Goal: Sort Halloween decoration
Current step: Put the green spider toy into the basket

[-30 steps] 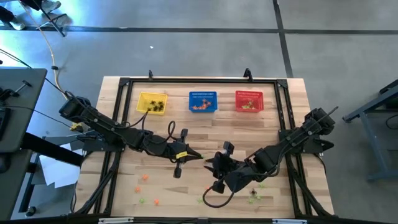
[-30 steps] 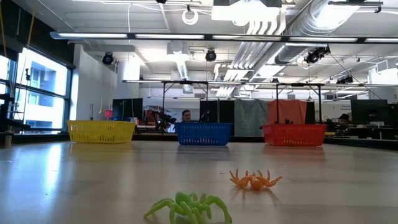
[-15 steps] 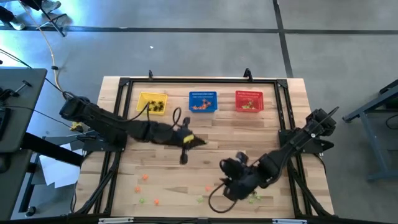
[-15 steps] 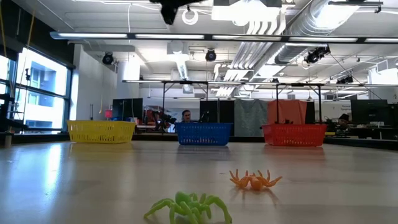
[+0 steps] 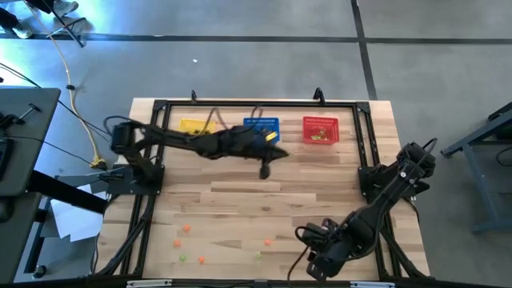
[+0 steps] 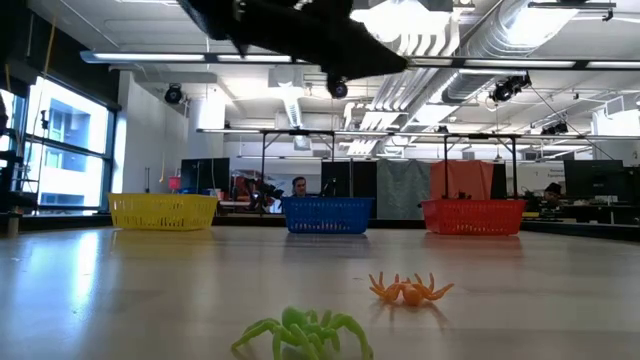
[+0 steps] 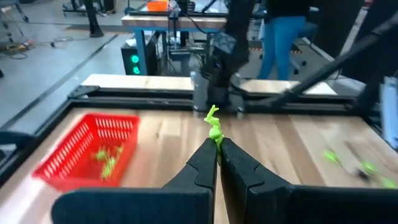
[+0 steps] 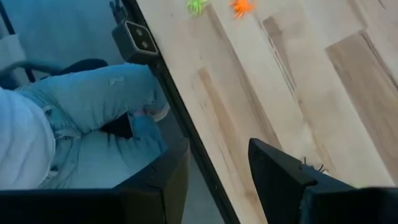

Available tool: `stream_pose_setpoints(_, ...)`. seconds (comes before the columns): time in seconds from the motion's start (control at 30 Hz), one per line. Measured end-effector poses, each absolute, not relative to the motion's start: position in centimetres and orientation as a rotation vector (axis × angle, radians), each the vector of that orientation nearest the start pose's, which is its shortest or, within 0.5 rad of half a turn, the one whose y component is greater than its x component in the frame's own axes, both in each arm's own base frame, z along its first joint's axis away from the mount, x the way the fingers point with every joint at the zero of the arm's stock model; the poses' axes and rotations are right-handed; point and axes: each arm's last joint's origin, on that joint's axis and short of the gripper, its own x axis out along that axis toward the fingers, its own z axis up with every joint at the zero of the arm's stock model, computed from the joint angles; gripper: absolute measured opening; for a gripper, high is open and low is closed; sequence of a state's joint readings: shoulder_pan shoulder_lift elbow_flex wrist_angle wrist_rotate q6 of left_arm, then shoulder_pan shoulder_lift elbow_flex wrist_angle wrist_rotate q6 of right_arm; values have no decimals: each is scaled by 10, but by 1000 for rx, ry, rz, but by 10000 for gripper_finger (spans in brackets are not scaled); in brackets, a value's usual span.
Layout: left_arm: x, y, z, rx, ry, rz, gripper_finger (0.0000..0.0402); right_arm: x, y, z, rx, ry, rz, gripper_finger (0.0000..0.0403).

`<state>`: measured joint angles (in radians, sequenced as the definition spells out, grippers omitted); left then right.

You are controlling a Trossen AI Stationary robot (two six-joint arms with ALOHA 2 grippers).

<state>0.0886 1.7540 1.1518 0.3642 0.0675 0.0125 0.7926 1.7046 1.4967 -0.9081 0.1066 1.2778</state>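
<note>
As my left fingers pinch the featherlight green trinket by a thin leg, my right fingers stay spread.

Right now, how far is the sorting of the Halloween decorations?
Done: some pieces lie in the yellow, blue and red basket. In hand: the left gripper pinches a green decoration near the baskets. Left: orange and green pieces on the table; the right gripper is open, empty.
</note>
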Motion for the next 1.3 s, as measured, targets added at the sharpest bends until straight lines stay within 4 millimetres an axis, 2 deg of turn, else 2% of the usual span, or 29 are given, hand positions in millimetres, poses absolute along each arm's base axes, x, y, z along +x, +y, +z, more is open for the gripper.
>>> stream_pose_setpoints(0.27, 460, 68, 244, -5, 198, 111, 0, 248, 247, 287, 630, 1198, -117, 160)
stream_pose_setpoints(0.37, 477, 82, 234, 6, 199, 191, 0, 248, 247, 287, 630, 1198, -117, 160)
stream_pose_setpoints(0.57, 497, 114, 205, -13, 231, 296, 0, 248, 247, 287, 630, 1197, -117, 160)
stream_pose_setpoints(0.83, 506, 145, 177, -27, 263, 385, 0, 248, 247, 287, 630, 1197, -117, 160)
stream_pose_setpoints(1.1, 502, 160, 173, -32, 273, 415, 0, 248, 247, 287, 630, 1197, -118, 160)
stream_pose_setpoints(1.3, 503, 159, 172, -34, 275, 387, 0, 248, 247, 287, 630, 1197, -118, 160)
